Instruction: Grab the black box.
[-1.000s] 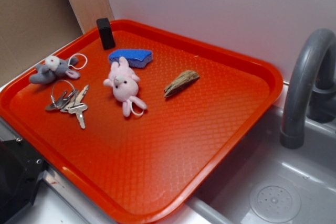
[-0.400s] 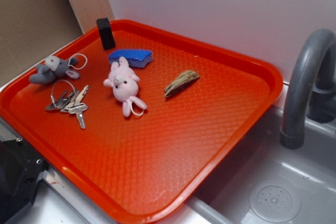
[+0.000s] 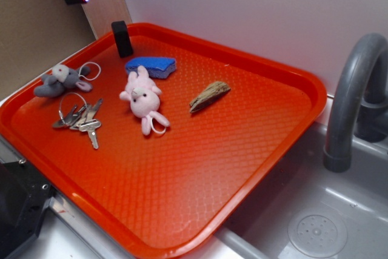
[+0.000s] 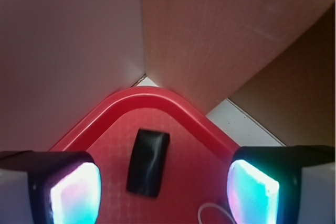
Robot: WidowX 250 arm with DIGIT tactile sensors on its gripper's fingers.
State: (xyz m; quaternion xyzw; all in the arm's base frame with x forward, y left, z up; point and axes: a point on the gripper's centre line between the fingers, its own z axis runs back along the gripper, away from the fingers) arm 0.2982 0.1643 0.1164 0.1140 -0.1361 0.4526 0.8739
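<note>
Setting: toy sink counter against a pale wall, wood panel in the far left corner.

White wall (image 3: 254, 10) runs along the back, plain and evenly lit, with a faint pinkish cast near the tray edge. A light wooden board (image 3: 100, 4) leans upright in the corner; beside it on the left, brown cardboard-like panel (image 3: 30, 28). In the wrist view the wall (image 4: 63, 40) meets the board (image 4: 226, 30) at a vertical seam, and a strip of white speckled desk (image 4: 247, 127) shows beyond. Right side: grey sink basin (image 3: 339, 210) with round drain (image 3: 317, 233) and curved grey faucet (image 3: 351, 95). Black equipment with screws (image 3: 18, 204) sits at lower left.
</note>
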